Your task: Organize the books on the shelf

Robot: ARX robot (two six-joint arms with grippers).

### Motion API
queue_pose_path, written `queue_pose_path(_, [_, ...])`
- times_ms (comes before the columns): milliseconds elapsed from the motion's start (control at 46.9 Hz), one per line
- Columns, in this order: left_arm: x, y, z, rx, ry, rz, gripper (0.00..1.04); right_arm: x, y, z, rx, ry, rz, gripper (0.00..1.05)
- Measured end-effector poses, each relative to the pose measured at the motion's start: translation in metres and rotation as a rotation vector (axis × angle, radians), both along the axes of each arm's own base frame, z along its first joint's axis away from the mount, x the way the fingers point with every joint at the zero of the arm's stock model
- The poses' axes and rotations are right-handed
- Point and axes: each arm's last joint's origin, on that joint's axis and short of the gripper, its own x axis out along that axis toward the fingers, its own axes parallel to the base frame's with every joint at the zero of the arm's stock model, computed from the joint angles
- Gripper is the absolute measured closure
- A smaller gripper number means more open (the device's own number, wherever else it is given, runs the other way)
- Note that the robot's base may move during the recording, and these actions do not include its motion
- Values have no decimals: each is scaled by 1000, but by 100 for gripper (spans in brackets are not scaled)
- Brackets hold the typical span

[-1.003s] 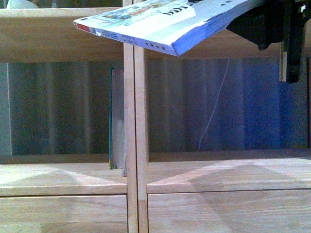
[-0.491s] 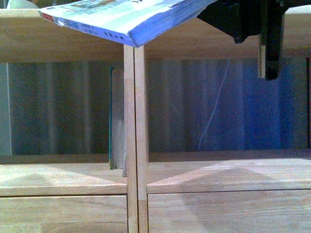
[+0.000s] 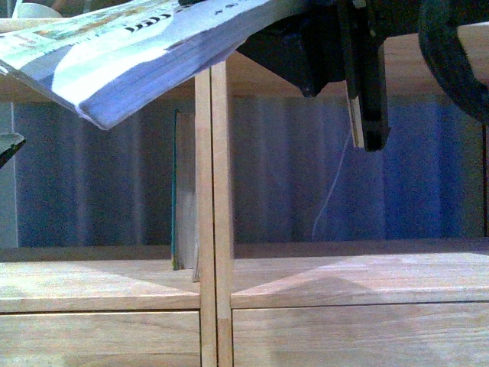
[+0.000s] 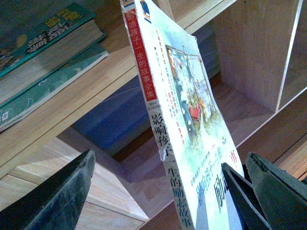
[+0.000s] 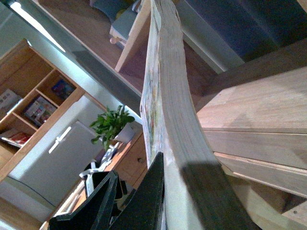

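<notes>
Light-wood shelf [image 3: 344, 279] is faced; white paperback [image 3: 130, 53] is held tilted, clamped in right jaws, likely for slotting beside teal book [image 3: 177, 191]; left jaws are spread wide.

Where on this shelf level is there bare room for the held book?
The right bay's floor is bare from the centre divider rightwards. The left bay is bare left of the upright teal book hugging the divider. Crowded: the board under the flat stacked books.

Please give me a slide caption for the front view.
The right gripper holds white paperback tilted above the shelf; teal book stands beside the divider.
</notes>
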Motion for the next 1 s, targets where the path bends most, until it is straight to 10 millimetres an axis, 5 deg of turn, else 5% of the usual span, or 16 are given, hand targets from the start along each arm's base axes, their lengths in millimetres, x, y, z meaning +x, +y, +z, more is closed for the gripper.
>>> queue_pose_path(576, [4,-7,7,57,-10,5,8,-24,6,2,-2,-18,79,92])
queue_pose_path(1003, [0,-11,12,73,-24,16,81,-22,5,-4,-7,4,71,92])
